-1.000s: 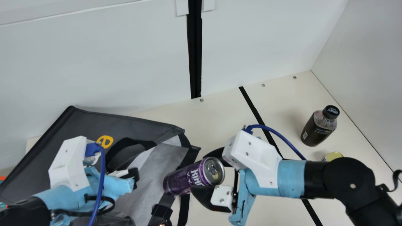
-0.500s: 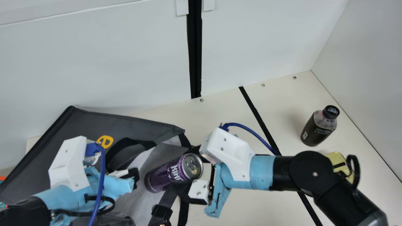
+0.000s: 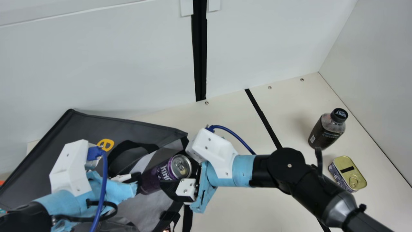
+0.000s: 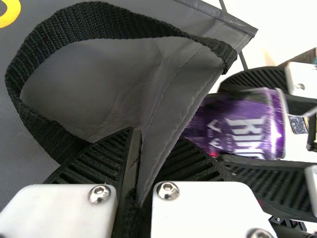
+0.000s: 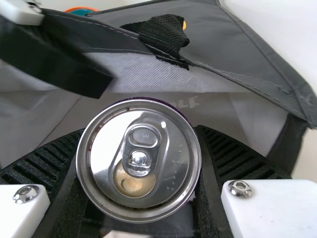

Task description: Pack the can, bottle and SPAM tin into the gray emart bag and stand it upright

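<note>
- Where the white wall [image 3: 112,64] ends at the back, the cream table [image 3: 228,119] begins, a black strip [image 3: 264,119] slanting across it.
- The gray bag [image 3: 80,127] lies on the table at the left arm's side, not upright, its mouth parted and turned toward the right arm; the pale lining shows.
- The right gripper [image 3: 173,166] is closed around the can, at the bag's mouth.
- The left gripper [image 3: 138,183] has its two ribbed fingers pressed together on the edge of the bag's mouth, near the can.
- The black handle [image 4: 37,49] loops up from the bag's side, just beside the left gripper.
- The dark bottle [image 3: 325,132] stands upright on the table, well apart from the bag, black cap on top.
- The purple can [image 3: 153,178] is tilted between the right gripper's fingers, lid toward that gripper's own camera, its other end inside the bag's mouth.
- The tin [image 3: 349,174] sits on the table near the bottle, apart from it, gold top up.
- A yellow letter [image 3: 105,144] marks the bag.
</note>
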`<state>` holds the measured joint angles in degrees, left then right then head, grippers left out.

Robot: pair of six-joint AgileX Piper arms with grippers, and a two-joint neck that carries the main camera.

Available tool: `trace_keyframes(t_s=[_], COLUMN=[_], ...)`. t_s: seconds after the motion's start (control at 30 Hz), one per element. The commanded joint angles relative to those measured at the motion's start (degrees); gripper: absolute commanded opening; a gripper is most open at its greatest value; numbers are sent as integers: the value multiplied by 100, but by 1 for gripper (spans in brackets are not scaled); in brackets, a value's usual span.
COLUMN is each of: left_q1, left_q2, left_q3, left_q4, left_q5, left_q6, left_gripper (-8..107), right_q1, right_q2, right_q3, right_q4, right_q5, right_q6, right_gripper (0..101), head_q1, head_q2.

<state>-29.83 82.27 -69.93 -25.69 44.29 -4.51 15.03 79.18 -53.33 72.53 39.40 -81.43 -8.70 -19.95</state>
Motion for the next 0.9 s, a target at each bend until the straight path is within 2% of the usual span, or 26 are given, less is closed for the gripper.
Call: trace_keyframes(t_s=[0.0, 0.47, 0.87], left_q1=[0, 0, 0], left_q2=[0, 0, 0], left_q3=[0, 0, 0], left_q4=[0, 0, 0], left_q5=[0, 0, 0], left_q6=[0, 0, 0], left_gripper=[-8, -8, -8], right_q1=[34, 309, 410], right_q2=[143, 1095, 1863], right_q3=[-29, -345, -793], right_q4=[124, 788, 931], right_q5=[-23, -185, -163], right_q6=[-142, -838, -1003], right_gripper=[0, 0, 0], head_q1=[-130, -130, -130], head_q2=[-5, -5, -5])
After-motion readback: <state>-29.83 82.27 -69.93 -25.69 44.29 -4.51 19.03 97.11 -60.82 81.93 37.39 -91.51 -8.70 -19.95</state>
